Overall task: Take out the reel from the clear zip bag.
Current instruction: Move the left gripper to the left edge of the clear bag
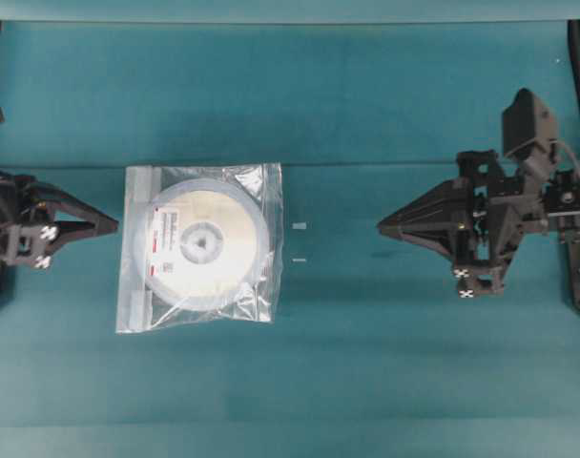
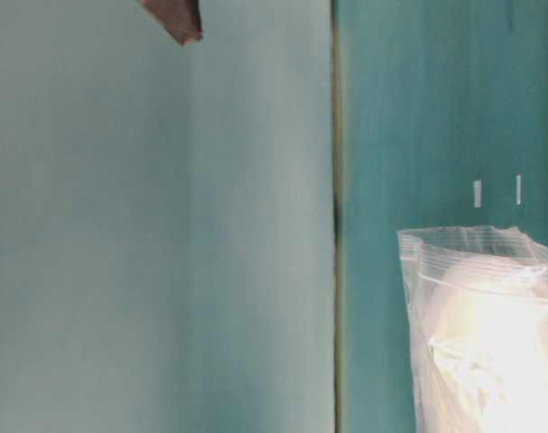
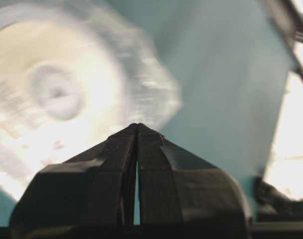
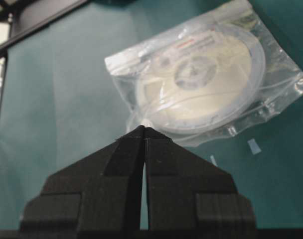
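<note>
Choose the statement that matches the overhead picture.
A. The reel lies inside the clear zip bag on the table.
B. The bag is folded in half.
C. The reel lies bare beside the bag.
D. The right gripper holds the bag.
A: the reel shows through the flat clear zip bag, with both grippers apart from it.

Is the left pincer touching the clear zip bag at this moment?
Apart. In the overhead view, bare teal table shows between the tip of the shut left pincer and the near edge of the clear zip bag.
</note>
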You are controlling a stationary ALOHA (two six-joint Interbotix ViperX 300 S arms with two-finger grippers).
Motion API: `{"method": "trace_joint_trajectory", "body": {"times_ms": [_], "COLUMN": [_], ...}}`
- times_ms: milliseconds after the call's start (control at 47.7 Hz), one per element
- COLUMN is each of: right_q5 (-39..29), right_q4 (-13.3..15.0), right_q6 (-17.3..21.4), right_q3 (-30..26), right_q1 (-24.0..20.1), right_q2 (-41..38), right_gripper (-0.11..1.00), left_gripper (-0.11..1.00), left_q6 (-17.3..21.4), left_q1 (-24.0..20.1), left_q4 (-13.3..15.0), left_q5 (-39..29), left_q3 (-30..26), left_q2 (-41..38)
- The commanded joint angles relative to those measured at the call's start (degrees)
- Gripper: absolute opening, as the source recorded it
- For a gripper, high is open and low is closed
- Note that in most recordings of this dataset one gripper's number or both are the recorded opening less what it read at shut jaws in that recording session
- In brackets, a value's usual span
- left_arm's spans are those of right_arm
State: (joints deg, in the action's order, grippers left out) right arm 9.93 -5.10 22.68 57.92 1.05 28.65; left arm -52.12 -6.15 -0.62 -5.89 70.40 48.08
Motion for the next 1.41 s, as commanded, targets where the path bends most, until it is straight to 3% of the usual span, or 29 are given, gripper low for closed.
{"method": "trace_joint_trajectory", "body": {"times_ms": [0,315,546,755,1007,1154,1301,1385], "right_q5": [0.4,0.4,0.4,0.4,0.4,0.2,0.2,0.2], "right_q4": [-0.1,-0.1,-0.1,-0.1,-0.1,-0.1,-0.1,-0.1], "right_q6": [0.5,0.6,0.6,0.6,1.7,2.1,2.1,2.1], "right_q3": [-1.9,-2.9,-2.9,-2.9,-2.9,-2.9,-2.6,-2.5], "right_q1": [0.1,0.2,0.2,0.3,0.3,0.3,0.3,0.3], "right_q2": [-1.1,-2.9,-2.9,-2.9,-2.9,-2.9,-3.0,-2.9], "right_gripper": [0.0,0.0,0.0,0.0,0.0,0.0,0.0,0.0], "left_gripper": [-0.02,-0.02,-0.02,-0.02,0.01,0.25,0.67,0.88], "left_q6": [-1.1,-3.0,-6.4,-6.5,-6.7,-6.8,-7.6,-11.0], "left_q1": [-1.7,-1.8,-1.7,-1.8,-1.7,-1.8,-1.8,-1.8], "left_q4": [-0.2,-0.1,-0.1,-0.1,-0.1,-0.1,-0.1,-0.1], "left_q5": [-0.1,0.4,7.7,15.2,16.7,16.9,16.2,15.8], "left_q3": [0.7,3.4,6.3,8.8,9.3,9.1,9.5,9.8], "left_q2": [-2.0,-9.0,-10.5,-12.5,-16.0,-17.3,-18.0,-17.9]}}
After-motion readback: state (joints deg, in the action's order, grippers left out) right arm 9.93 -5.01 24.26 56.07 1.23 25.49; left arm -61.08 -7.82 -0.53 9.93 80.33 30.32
